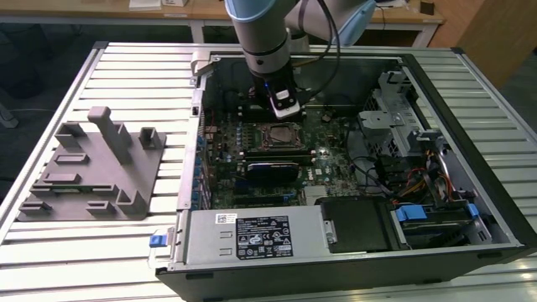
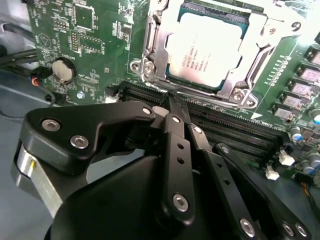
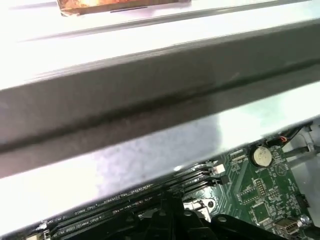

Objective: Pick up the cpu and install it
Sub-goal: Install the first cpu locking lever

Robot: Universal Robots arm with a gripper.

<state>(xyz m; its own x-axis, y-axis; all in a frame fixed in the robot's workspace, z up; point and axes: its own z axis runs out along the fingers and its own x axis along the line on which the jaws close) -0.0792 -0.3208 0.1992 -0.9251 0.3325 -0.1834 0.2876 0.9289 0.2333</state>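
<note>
One arm reaches down into the open computer case in the exterior view, and its gripper hangs just above the motherboard, close beside the socket where the cpu already lies. The grey fixture stands well apart, at the exterior view's left. In the second wrist view the cpu sits flat inside the metal socket frame, and the fingers are pressed together with nothing between them, their tip at the frame's edge by the memory slots. In the first wrist view the case wall and a coin battery appear. I judge that the closed tip could scrape the frame or the slots if it drifts sideways.
</note>
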